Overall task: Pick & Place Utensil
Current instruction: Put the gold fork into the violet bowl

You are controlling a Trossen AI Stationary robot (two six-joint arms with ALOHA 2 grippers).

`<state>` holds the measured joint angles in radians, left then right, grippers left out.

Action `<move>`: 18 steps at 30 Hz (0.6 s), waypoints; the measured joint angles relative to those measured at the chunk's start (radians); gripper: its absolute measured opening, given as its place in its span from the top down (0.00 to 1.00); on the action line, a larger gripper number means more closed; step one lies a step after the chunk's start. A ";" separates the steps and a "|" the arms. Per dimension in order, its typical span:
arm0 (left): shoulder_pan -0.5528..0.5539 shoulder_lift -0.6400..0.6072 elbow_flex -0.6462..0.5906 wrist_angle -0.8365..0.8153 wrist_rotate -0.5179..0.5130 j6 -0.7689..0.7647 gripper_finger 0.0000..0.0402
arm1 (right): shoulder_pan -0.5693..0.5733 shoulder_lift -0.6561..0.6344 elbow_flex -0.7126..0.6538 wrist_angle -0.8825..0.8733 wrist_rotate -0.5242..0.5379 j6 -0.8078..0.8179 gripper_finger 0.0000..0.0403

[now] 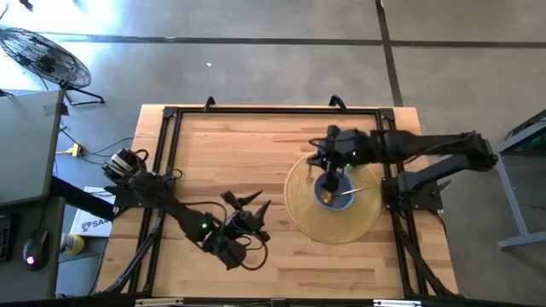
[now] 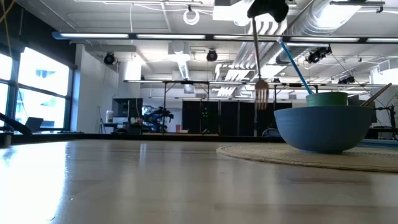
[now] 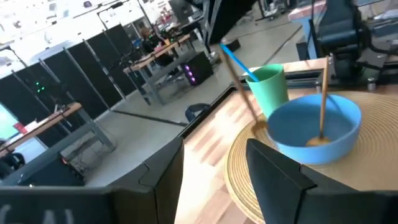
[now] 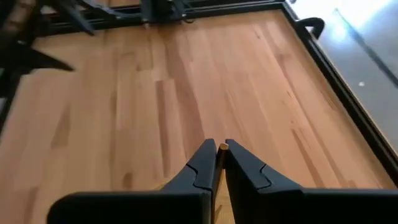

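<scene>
A fork [image 2: 260,93] hangs tines down from my right gripper [image 2: 267,9], which is shut on it high above the left rim of a blue bowl [image 2: 326,127]. The bowl stands on a round woven mat [image 1: 300,207] at the table's right. A wooden utensil [image 3: 323,93] leans in the bowl. A green cup [image 3: 271,89] with a blue straw [image 3: 235,58] stands on the mat just behind the bowl. My left gripper [image 1: 252,211] is open and empty near the table's front middle, pointing toward the bowl. My right gripper pinches the fork's handle at its top end [image 4: 222,147] between its two fingers, which point down from above. The fork hangs upright below the fingers, tines [image 2: 261,94] lowest, clear of the bowl and the table.
A black frame [image 1: 171,119] runs along the table's edges. Bare wood lies to the left of the mat and at the far side [image 1: 239,145]. The room beyond the table shows desks and screens.
</scene>
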<state>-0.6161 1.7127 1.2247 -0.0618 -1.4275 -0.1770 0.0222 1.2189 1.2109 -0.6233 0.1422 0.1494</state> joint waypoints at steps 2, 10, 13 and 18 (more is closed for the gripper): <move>0.007 -0.002 0.000 -0.004 0.000 0.002 0.58 | -0.022 0.001 0.075 -0.094 -0.047 -0.018 0.97; 0.037 -0.009 0.000 -0.049 0.045 0.066 0.58 | -0.133 -0.001 0.209 -0.336 -0.317 -0.085 0.98; 0.050 -0.010 0.000 -0.050 0.112 0.074 0.58 | -0.149 0.002 0.201 -0.343 -0.394 -0.099 0.98; 0.082 -0.010 0.000 -0.052 0.255 0.076 0.58 | -0.176 0.075 0.211 -0.445 -0.432 -0.134 0.98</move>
<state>-0.5341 1.7031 1.2247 -0.1143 -1.1722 -0.1013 -0.1538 1.2937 1.4217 -1.0679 -0.2902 0.0156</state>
